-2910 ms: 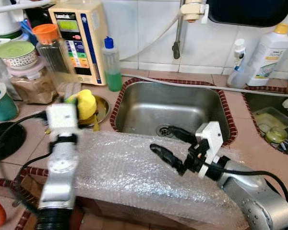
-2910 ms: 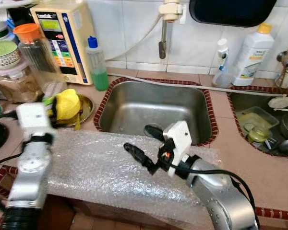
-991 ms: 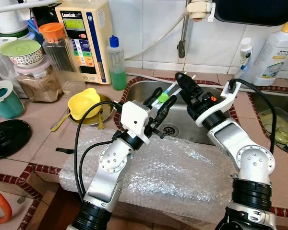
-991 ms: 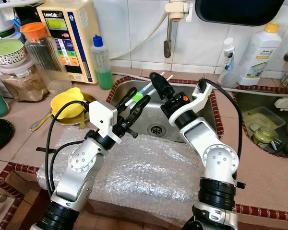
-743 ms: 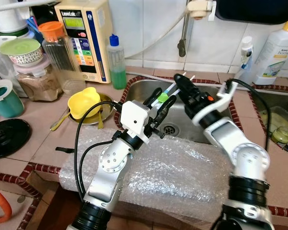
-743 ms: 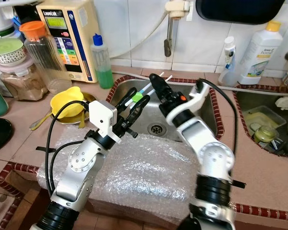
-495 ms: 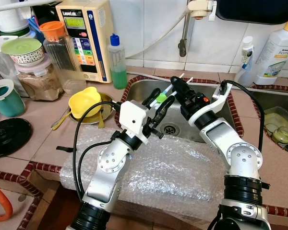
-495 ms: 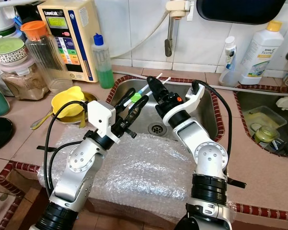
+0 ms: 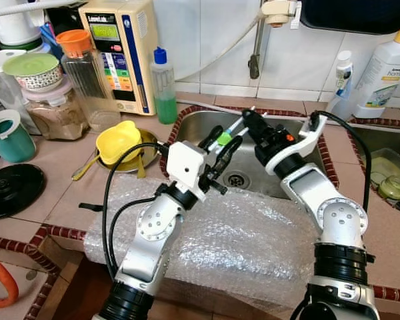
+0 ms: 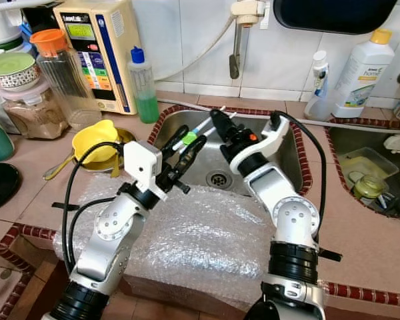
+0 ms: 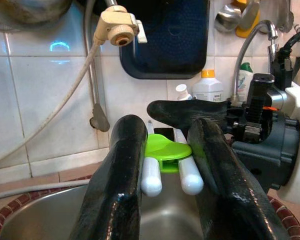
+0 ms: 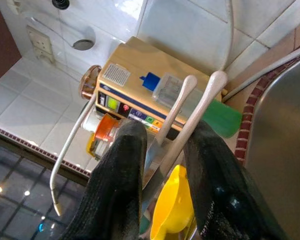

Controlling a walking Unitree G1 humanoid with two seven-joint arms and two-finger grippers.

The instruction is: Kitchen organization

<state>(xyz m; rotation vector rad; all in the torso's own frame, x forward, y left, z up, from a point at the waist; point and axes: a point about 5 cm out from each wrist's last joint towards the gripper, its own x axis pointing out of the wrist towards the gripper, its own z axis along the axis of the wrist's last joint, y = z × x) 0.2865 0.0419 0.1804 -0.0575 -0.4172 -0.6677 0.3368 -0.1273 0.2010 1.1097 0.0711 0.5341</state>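
Tongs (image 9: 231, 130), white plastic with a green hinge, are clamped between left gripper (image 9: 221, 141) and right gripper (image 9: 248, 120).

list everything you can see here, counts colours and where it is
tongs: 1, white arms with green joint, held over the sink between both grippers
sink: 1, steel, centre
bubble wrap: 1 sheet, clear, counter front edge
yellow cup: 1, on a metal plate left of the sink
green soap bottle: 1, blue cap, left of the sink
water unit: 1, cream, back left
orange-lid jar: 1, clear, back left
white bottle: 1, yellow cap, back right
left gripper: black, shut on the tongs
right gripper: black, shut on the tongs
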